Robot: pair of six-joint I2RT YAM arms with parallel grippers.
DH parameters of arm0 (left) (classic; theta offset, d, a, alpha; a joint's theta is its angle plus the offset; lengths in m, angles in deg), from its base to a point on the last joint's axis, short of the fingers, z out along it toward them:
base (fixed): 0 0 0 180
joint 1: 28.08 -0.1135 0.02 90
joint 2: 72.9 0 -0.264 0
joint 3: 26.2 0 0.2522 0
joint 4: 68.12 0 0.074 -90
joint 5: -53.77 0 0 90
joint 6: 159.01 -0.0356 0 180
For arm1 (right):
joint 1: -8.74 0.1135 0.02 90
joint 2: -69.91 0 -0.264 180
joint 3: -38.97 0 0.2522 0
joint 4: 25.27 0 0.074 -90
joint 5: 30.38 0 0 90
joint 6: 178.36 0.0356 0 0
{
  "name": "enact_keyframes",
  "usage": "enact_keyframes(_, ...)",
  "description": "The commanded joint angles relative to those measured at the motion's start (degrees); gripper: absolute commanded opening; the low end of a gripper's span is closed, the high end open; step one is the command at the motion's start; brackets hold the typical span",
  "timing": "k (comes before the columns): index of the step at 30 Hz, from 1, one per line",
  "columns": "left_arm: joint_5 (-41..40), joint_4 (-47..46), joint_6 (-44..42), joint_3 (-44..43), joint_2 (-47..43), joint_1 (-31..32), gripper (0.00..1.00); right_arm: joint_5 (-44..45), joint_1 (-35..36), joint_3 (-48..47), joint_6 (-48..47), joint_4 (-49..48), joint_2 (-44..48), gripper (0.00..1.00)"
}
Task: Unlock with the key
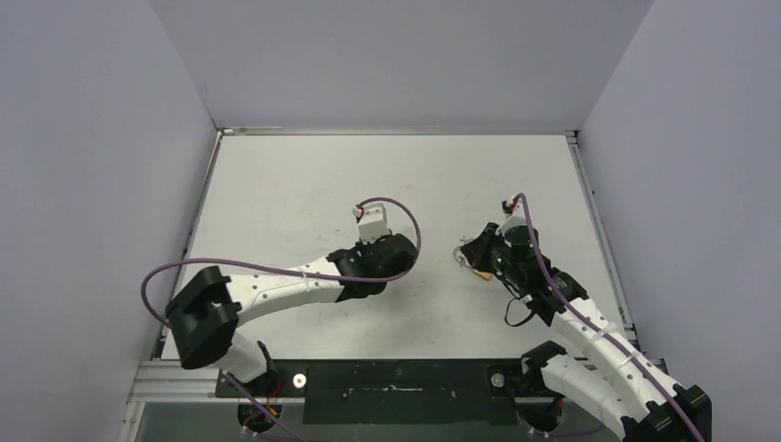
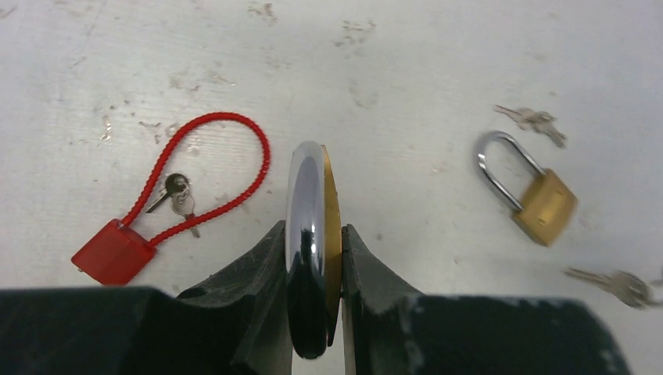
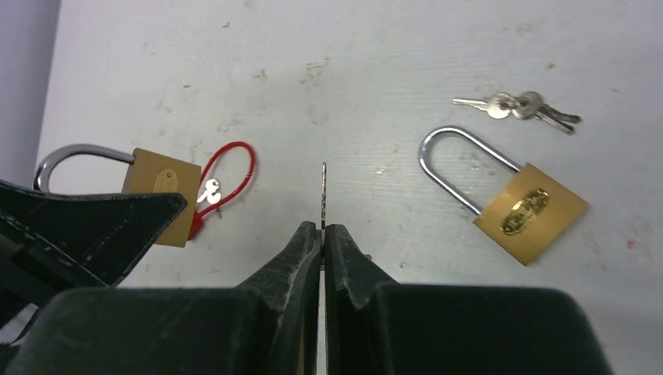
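Observation:
My left gripper [image 2: 332, 234] is shut on a brass padlock [image 2: 309, 203], seen edge-on with its chrome shackle pointing back toward the wrist camera. In the right wrist view that padlock [image 3: 160, 191] shows at the left, held by the left arm's fingers [image 3: 94, 226]. My right gripper [image 3: 323, 228] is shut on a key [image 3: 323, 191], whose thin blade sticks straight out from the fingertips. The key is to the right of the held padlock and apart from it. In the top view the left gripper [image 1: 378, 253] and the right gripper [image 1: 474, 250] face each other mid-table.
A red cable lock [image 2: 117, 250] with small keys [image 2: 178, 194] inside its loop lies on the table. A second brass padlock [image 3: 532, 211] lies to the right, with a bunch of keys [image 3: 520, 105] beyond it. Another key is in my right gripper.

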Motion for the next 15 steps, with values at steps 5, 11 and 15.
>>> enact_keyframes(5, -20.7, 6.0, 20.0, -10.8, 15.9, 6.9, 0.0, 12.0, -0.8, 1.6, 5.9, 5.6, 1.5, 0.0)
enact_keyframes(11, -23.4, 18.2, 30.5, -20.9, 26.5, 9.7, 0.0, 12.2, -1.3, 2.9, 6.6, 5.9, 2.1, 0.0)
enact_keyframes(15, -21.8, 18.5, 31.2, -21.3, 29.2, 9.9, 0.0, 13.1, -1.6, 3.5, 6.6, 6.6, 2.8, 0.0)
